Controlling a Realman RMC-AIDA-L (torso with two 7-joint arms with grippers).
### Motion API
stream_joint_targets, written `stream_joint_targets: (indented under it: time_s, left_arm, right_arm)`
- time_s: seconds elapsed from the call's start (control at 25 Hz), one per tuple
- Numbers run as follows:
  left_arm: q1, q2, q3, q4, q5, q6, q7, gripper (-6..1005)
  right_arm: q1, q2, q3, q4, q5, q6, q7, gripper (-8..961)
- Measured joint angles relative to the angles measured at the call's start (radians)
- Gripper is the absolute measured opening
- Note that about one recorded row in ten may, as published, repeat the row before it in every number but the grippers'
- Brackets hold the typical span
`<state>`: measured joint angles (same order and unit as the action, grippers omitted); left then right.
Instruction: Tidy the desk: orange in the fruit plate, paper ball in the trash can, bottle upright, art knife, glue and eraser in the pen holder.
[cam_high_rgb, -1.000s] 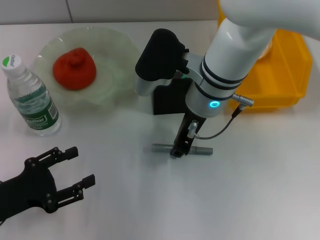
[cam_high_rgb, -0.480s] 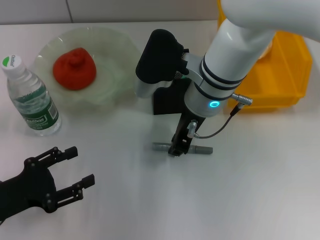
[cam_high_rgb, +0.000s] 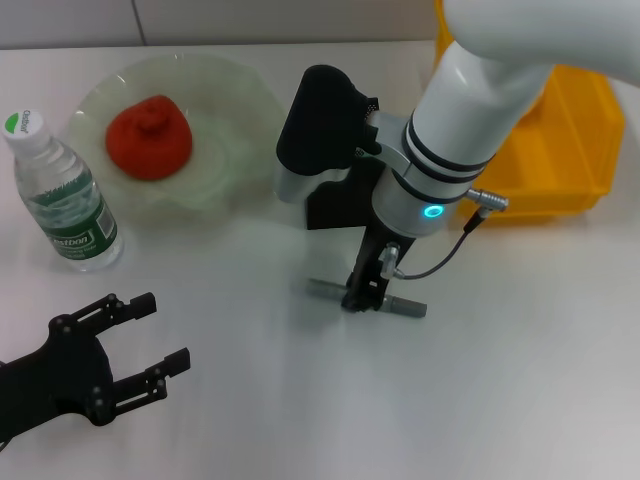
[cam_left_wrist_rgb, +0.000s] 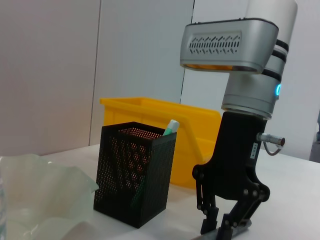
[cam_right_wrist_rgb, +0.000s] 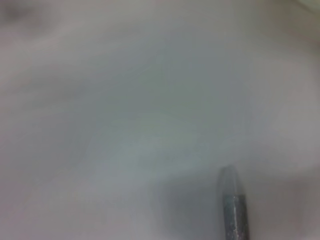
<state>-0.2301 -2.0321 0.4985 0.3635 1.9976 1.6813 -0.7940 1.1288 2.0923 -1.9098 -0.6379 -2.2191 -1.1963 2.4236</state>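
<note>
My right gripper (cam_high_rgb: 362, 298) reaches down onto the table in front of the black mesh pen holder (cam_high_rgb: 335, 208) and is shut on the grey art knife (cam_high_rgb: 407, 306), which lies slightly slanted on the table. The left wrist view shows the right gripper's fingers (cam_left_wrist_rgb: 216, 220) pinched at the knife (cam_left_wrist_rgb: 241, 228). The knife's end shows in the right wrist view (cam_right_wrist_rgb: 233, 212). The orange (cam_high_rgb: 148, 137) sits in the pale-green fruit plate (cam_high_rgb: 240, 95). The bottle (cam_high_rgb: 65, 195) stands upright at the left. My left gripper (cam_high_rgb: 163, 332) is open and empty at the front left. Paper ball and eraser are out of view.
The yellow trash can (cam_high_rgb: 575, 150) stands at the back right, behind the right arm. In the left wrist view the pen holder (cam_left_wrist_rgb: 135, 172) holds a stick with a pale green tip (cam_left_wrist_rgb: 171, 126), with the trash can (cam_left_wrist_rgb: 150, 117) behind it.
The art knife has turned from level to slightly slanted under the right gripper, and the right gripper has closed a little more. The left arm has not moved.
</note>
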Motion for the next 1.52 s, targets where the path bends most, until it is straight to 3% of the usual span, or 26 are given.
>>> stream_joint_targets:
  time_s: [0.56,0.8,0.88,0.96,1.0,1.12,1.16,1.24,1.36,1.4,1.48,1.52]
  left_arm:
    - [0.0,0.0,0.0,0.0,-0.003,0.005,-0.001,763]
    - [0.0,0.0,0.0,0.0,-0.004,0.005,-0.002,763]
    - [0.0,0.001,0.0,0.0,-0.005,0.005,-0.003,762]
    - [0.0,0.003,0.0,0.0,-0.005,0.006,-0.005,762]
    - [0.0,0.003,0.0,0.0,-0.005,0.006,-0.005,762]
    - [-0.002,0.005,0.0,0.0,-0.005,0.006,-0.006,762]
    - [-0.002,0.005,0.0,0.0,-0.005,0.006,-0.006,762]
    - [-0.007,0.006,0.0,0.0,-0.005,0.006,-0.007,762]
    - [-0.012,0.008,0.0,0.0,-0.005,0.007,-0.008,762]
    - [-0.016,0.009,0.0,0.0,-0.005,0.008,-0.008,762]
    - [-0.019,0.009,0.0,0.0,-0.005,0.008,-0.008,762]
    - [-0.021,0.01,0.0,0.0,-0.005,0.009,-0.008,762]
  right_arm:
    - [-0.01,0.0,0.008,-0.013,-0.002,0.0,-0.016,160]
    - [-0.067,-0.008,0.031,-0.102,-0.002,-0.014,-0.019,145]
    - [-0.096,-0.01,0.081,-0.142,-0.003,-0.031,-0.037,142]
    - [-0.139,-0.011,0.197,-0.185,-0.003,-0.075,-0.088,140]
    - [-0.139,-0.011,0.197,-0.185,-0.003,-0.075,-0.088,140]
    - [-0.191,-0.011,0.374,-0.215,0.021,-0.137,-0.181,139]
    - [-0.191,-0.011,0.374,-0.215,0.021,-0.137,-0.181,139]
    - [-0.239,-0.011,0.492,-0.22,0.101,-0.188,-0.27,139]
    - [-0.272,-0.012,0.56,-0.217,0.151,-0.219,-0.325,138]
    - [-0.309,-0.013,0.647,-0.201,0.203,-0.258,-0.397,137]
    - [-0.32,-0.013,0.678,-0.191,0.224,-0.274,-0.422,138]
    - [-0.353,-0.015,0.781,-0.147,0.286,-0.322,-0.501,138]
